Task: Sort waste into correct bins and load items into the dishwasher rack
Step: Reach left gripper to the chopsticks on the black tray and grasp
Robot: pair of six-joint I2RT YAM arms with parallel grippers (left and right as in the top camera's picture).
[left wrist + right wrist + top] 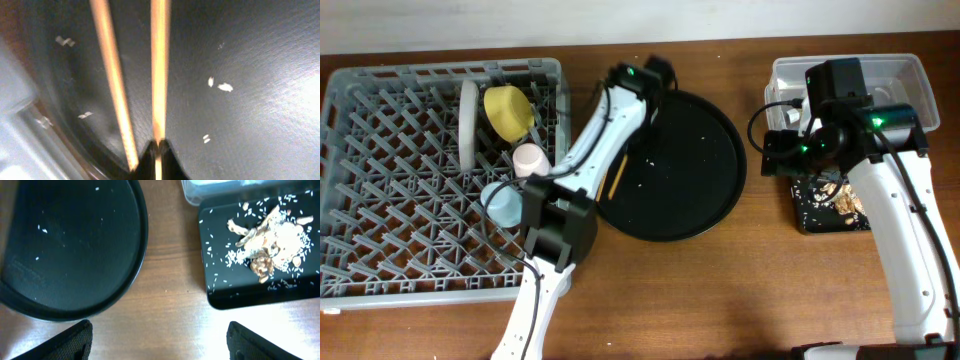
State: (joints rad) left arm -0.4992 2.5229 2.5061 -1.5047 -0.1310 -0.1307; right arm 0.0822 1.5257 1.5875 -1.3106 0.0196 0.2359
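1. Chopsticks [114, 95]: two thin, straight, pale-brown wooden rods lying on the round black tray [250, 75]. The tray surface is matte and finely pebbled, with a few white grains on it.
2. Left wrist view: the stick axes run near to far, closer together at the near end. Overhead: two sticks show at the tray's left rim, beside the left arm.
3. Left end effector [158, 150]: dark tips clenched on the near end of the right-hand stick. The view is blurred.
4. Right end effector [160, 337]: released, black fingers wide apart with nothing between them, above the bare wooden desk [170, 280].
5. Black rectangular tray [215, 295]: glossy, holding tan crumbly scraps [265, 235] and scattered grains.
6. Rack [380, 200]: grey plastic lattice with pegs. It holds a plate [468, 120] on edge, a yellow bowl [508, 110], a pink cup [529, 158] and a blue cup [503, 203].
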